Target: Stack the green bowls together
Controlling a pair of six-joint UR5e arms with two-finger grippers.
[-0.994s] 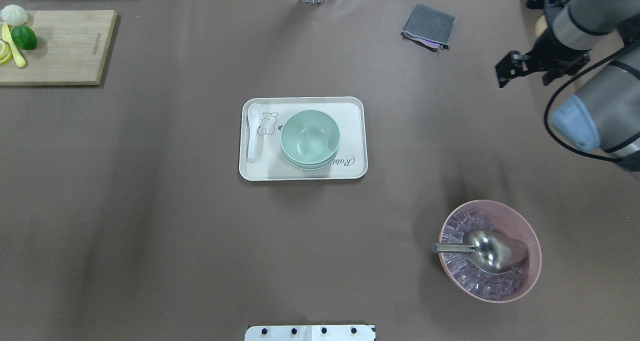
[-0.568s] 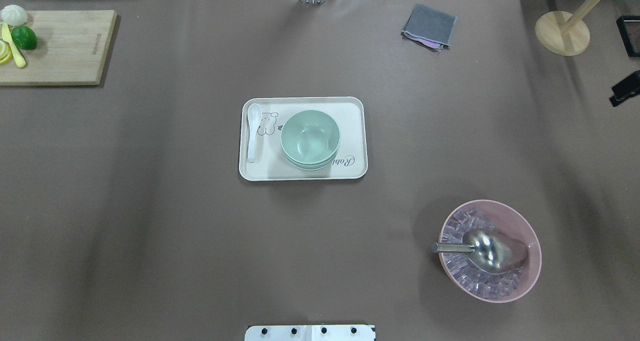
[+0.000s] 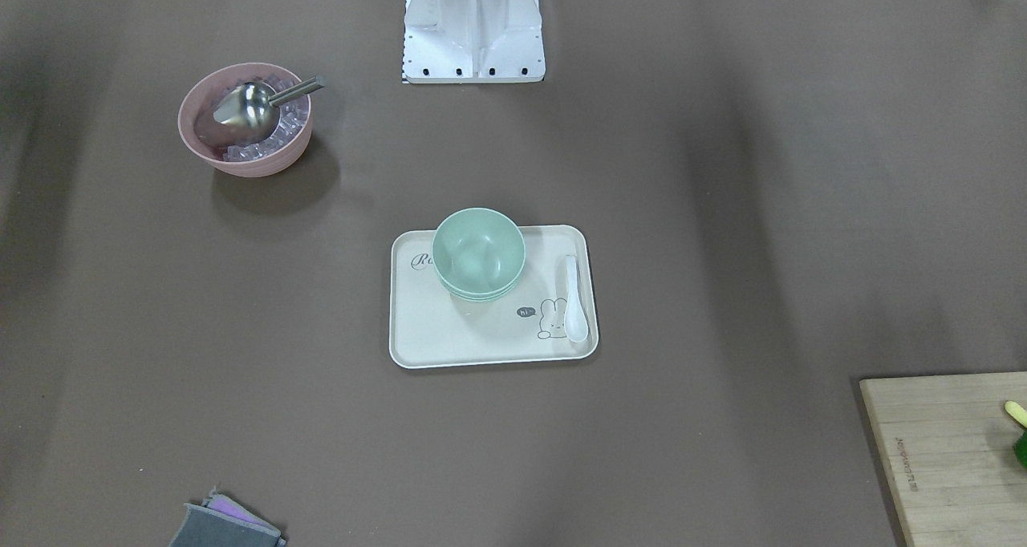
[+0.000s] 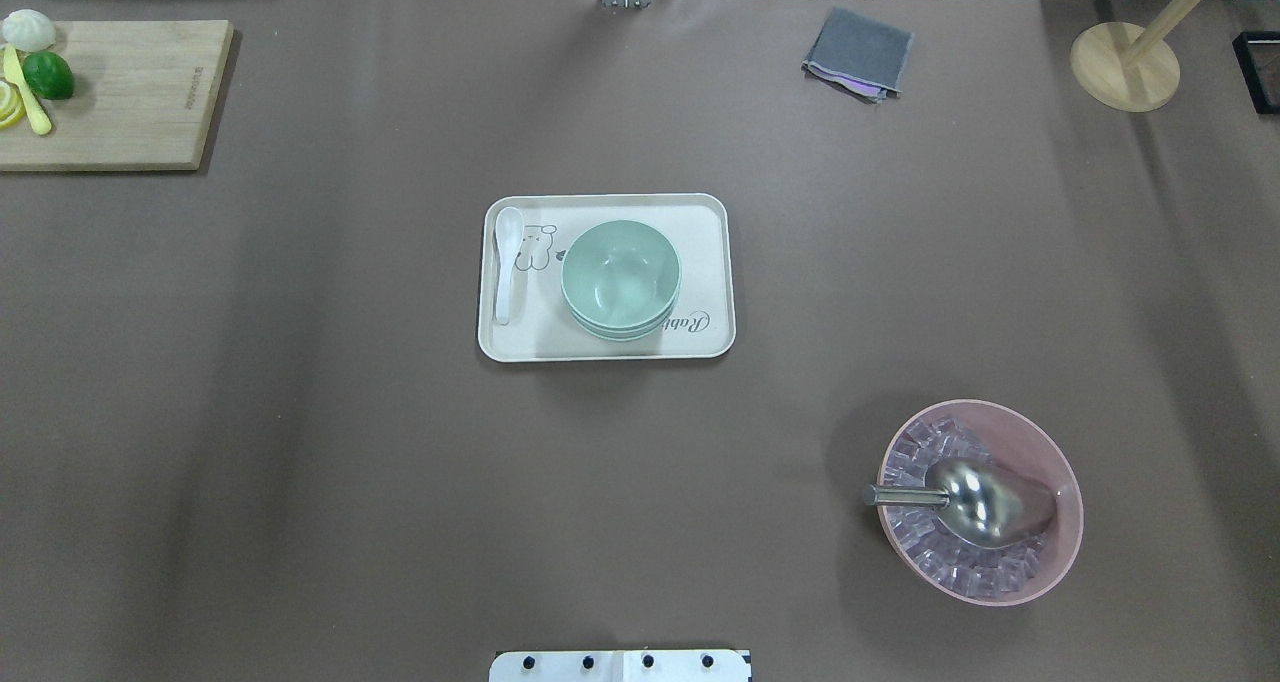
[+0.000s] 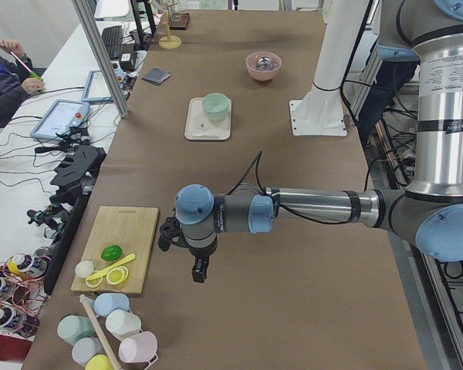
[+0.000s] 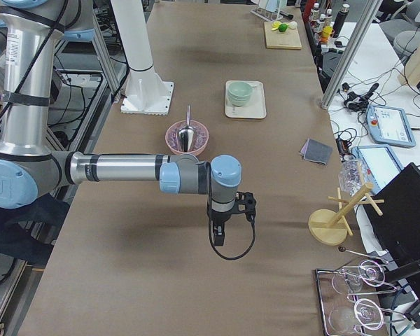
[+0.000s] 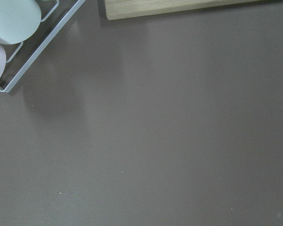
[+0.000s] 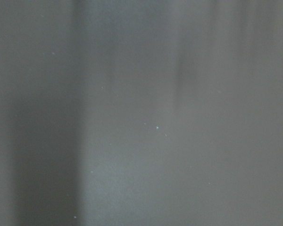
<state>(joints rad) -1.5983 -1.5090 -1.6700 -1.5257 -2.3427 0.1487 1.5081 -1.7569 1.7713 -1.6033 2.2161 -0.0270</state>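
The green bowls [image 4: 620, 277] sit nested in one stack on the cream tray [image 4: 705, 252] at the table's middle; they also show in the front view [image 3: 478, 250] and the left side view [image 5: 214, 105]. My left gripper [image 5: 199, 271] shows only in the left side view, hanging over bare table next to the cutting board, far from the bowls; I cannot tell if it is open or shut. My right gripper [image 6: 218, 236] shows only in the right side view, pointing down over bare table past the pink bowl; I cannot tell its state. The left wrist view shows bare table, the cutting board's edge and part of a rack with cups; the right wrist view shows only bare table.
A white spoon [image 4: 507, 262] lies on the tray beside the stack. A pink bowl [image 4: 1050, 452] with ice and a metal scoop [image 4: 985, 502] stands at the near right. A cutting board [image 4: 130, 92], grey cloth [image 4: 858, 52] and wooden stand [image 4: 1125, 67] line the far edge.
My right arm has pulled out of the overhead view to the right, uncovering the wooden stand. The bowl stack and tray have not moved.
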